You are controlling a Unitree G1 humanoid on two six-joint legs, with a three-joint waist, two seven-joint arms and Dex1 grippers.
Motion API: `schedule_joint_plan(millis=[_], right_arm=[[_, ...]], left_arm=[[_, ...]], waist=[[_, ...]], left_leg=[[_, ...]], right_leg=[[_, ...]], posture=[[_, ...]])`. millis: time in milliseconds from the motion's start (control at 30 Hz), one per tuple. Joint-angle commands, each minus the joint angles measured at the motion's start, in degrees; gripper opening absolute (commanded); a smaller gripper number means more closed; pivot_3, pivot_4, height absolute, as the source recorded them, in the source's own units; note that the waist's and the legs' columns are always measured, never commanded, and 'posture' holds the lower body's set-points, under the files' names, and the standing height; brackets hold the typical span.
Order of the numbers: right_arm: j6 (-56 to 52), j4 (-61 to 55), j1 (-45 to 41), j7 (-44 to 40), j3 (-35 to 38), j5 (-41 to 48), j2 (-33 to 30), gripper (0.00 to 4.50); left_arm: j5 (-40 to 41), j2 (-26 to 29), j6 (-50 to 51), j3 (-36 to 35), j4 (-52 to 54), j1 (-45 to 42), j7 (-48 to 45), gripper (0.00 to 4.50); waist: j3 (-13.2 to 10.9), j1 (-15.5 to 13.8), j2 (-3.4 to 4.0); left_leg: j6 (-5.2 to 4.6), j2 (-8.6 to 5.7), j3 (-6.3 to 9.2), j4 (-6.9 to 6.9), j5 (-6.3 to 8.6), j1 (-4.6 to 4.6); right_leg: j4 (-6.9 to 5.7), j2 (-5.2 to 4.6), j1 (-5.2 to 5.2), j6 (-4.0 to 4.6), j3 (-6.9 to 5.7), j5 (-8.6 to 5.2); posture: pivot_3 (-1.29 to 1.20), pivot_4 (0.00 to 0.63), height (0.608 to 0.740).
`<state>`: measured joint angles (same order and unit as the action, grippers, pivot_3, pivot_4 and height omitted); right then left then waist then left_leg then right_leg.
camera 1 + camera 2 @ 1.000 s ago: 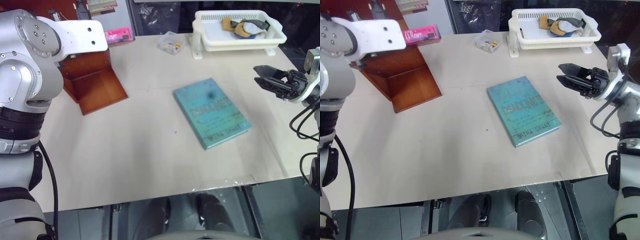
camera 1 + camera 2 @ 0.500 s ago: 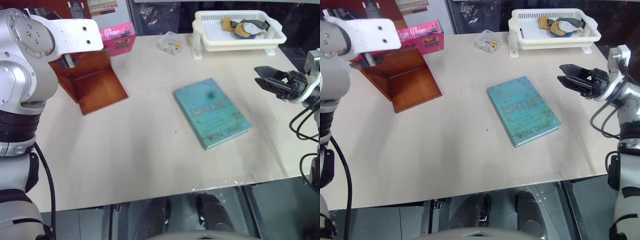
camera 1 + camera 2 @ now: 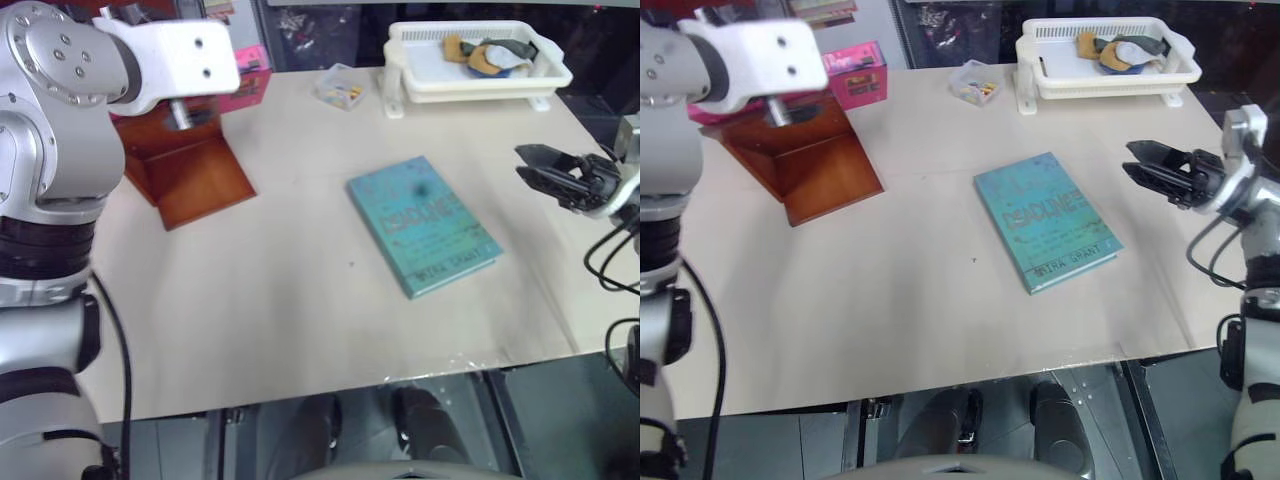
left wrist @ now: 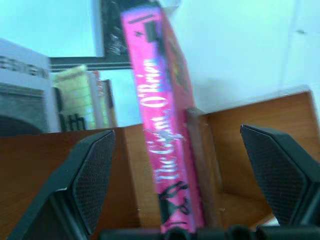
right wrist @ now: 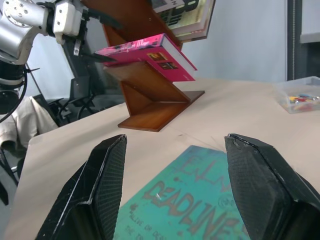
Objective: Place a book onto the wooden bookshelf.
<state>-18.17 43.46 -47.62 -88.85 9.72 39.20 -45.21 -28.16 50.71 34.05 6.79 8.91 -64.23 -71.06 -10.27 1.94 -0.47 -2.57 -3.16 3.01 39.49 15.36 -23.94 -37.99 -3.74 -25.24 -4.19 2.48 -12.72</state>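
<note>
Although the book point(image 5: 145, 55) already lies on a slanted board of the wooden bookshelf point(image 3: 190, 175), its seat looks shaky — it rests tilted, with one end jutting past the board's edge toward the table point(image 3: 300, 300). The left gripper point(image 4: 180, 150) has its fingers spread wide on either side of the book's spine, touching neither face, so nothing is pinching the book now. The right gripper point(image 3: 1160, 172) hovers with its fingers apart over the table's edge, well away from the bookshelf and just beyond the teal book point(image 3: 425, 225).

The main risk, as I judge it, is the book sliding or tipping off the slanted board, since so much of it overhangs; a brush from either left finger during a pull-back could start that slide. A second risk is the left arm's wrist, which reaches in to the bookshelf, knocking the frame.

For room: the left fingers have clear space on both sides of the spine, so a straight retreat along the gripper's own line looks safest. Beside the bookshelf the table is bare up to the teal book, while a small clear box point(image 3: 340, 85) and a white basket point(image 3: 480, 80) sit further along the table's far edge — well clear of the bookshelf.
</note>
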Motion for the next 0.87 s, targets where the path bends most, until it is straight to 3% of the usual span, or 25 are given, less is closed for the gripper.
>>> schedule_joint_plan(millis=[33, 167, 300, 400, 533, 733, 867], right_arm=[[-1.0, -4.6, 1.4, -3.5, 2.8, 0.4, -2.0, 3.18], [-2.3, -8.6, 5.8, -2.2, 4.2, 0.6, -3.6, 3.18], [-3.6, -15.0, 16.3, 0.4, 7.5, 0.5, -6.3, 3.18], [-1.4, -18.3, 25.1, 1.5, 8.5, -2.8, -8.8, 3.18], [5.4, -16.8, 31.4, 2.6, 7.6, -8.8, -10.3, 3.18], [12.9, -11.4, 35.0, 4.0, 8.5, -13.3, -10.3, 3.18], [13.7, -10.4, 34.3, 4.6, 9.1, -12.8, -9.6, 3.18]], left_arm=[[14.2, -4.6, 7.2, -9.6, 10.0, 6.7, -3.3, 4.42], [21.6, -9.5, 15.4, -15.7, 18.7, 21.5, -2.0, 4.42], [27.1, -21.1, 19.2, -22.1, 26.4, 41.5, 7.3, 4.42], [34.3, -28.5, 18.8, -27.7, 31.7, 50.3, 10.4, 4.42], [39.6, -29.3, 18.4, -30.2, 32.5, 57.0, 12.7, 4.42], [44.4, -28.1, 14.3, -32.3, 31.0, 65.2, 16.0, 4.42], [46.1, -26.3, 11.4, -31.0, 30.8, 68.8, 17.9, 4.42]], waist=[[0.0, 0.0, 0.02], [0.1, 0.3, 0.12], [0.1, 0.1, 0.14], [0.1, -0.7, 0.06], [0.2, -1.4, 0.14], [0.2, -1.0, 0.12], [0.2, -1.0, 0.12]], left_leg=[[0.00, 0.00, 0.00, 0.04, 0.00, 0.00], [-0.01, 0.05, -0.08, -0.04, 0.00, 0.09], [0.00, 0.13, -0.09, -0.02, 0.00, 0.10], [-0.01, 0.10, -0.03, 0.04, 0.02, 0.14], [0.00, 0.10, 0.02, 0.05, 0.02, 0.31], [-0.17, 0.19, -0.04, -0.21, 0.15, 2.08], [-0.18, 0.22, -0.07, -0.24, 0.15, 2.18]], right_leg=[[0.00, -0.01, 0.00, 0.00, 0.00, 0.00], [-0.02, 0.00, 0.00, 0.00, 0.11, 0.00], [0.01, 0.04, 0.04, 0.02, 0.12, 0.02], [0.02, -0.28, 0.13, 0.03, 0.06, 0.03], [0.00, -0.29, 0.29, 0.09, -0.02, 0.07], [0.33, -0.23, 2.08, 0.10, -0.01, 0.04], [0.35, -0.22, 2.16, 0.10, 0.01, 0.04]], posture=[[0.00, 0.150, 0.740], [0.00, 0.150, 0.740], [0.00, 0.150, 0.740], [0.00, 0.150, 0.740], [0.00, 0.150, 0.740], [0.00, 0.150, 0.740], [0.00, 0.150, 0.740]])
